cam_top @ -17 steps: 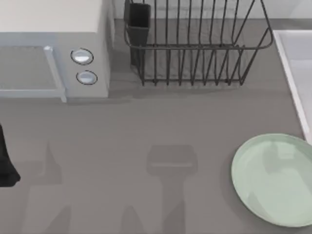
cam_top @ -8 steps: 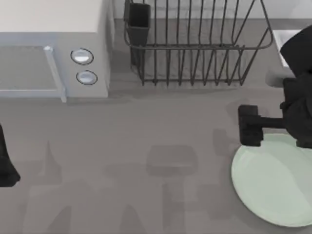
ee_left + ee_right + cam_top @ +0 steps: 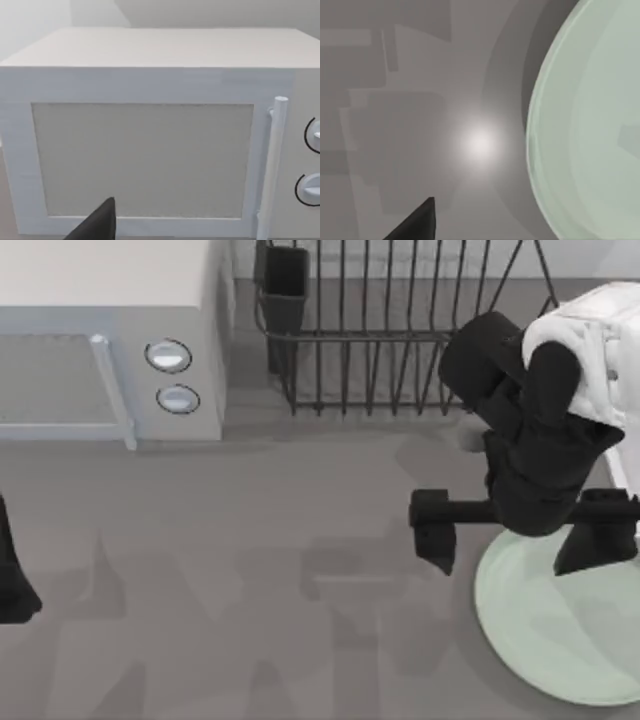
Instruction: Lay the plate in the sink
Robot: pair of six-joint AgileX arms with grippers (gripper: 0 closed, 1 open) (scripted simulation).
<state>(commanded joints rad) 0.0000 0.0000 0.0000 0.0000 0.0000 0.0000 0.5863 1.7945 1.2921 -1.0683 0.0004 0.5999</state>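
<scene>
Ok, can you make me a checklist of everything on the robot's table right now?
Surface: grey table, bare in the middle.
Job's things: mint-green plate lies flat at the table's right, not yet in the sink, which is mostly hidden behind the right arm.
Clutter: white microwave at back left, door shut; black wire dish rack at back centre.
Grippers: right gripper hangs above the plate's back edge, fingers unclear; left arm parked at the table's left edge, facing the microwave.
Cables: nothing seen.
Surroundings: pale wall behind the microwave.
</scene>
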